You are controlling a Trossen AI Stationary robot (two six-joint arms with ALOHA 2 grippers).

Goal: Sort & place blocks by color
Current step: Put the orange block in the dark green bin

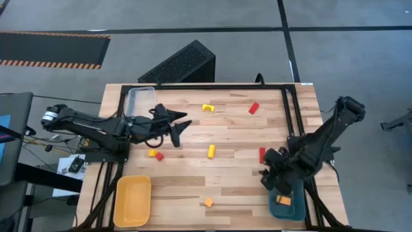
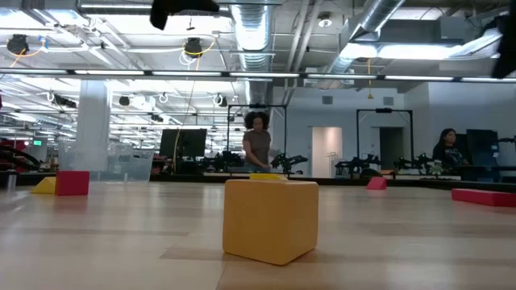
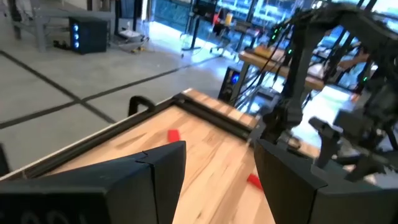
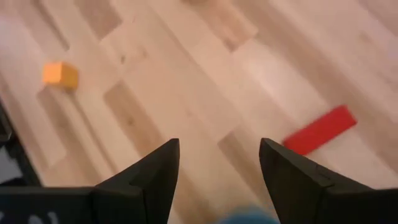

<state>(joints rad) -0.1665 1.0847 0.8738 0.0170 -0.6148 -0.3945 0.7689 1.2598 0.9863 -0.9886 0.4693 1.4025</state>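
Observation:
Small blocks lie flat on the wooden table: a yellow arch, a red block, a yellow bar, a red bar, a yellow and red pair, and an orange cube. Another orange block sits in the teal tray. My left gripper hovers open above the table left of centre, holding nothing. My right gripper is open and empty beside the teal tray; its wrist view shows the red bar and the orange cube ahead.
A yellow tray sits at the near left corner and a clear tray at the far left. A black frame runs along the table's edges. The table's middle is bare wood between the blocks. A person stands in the room beyond.

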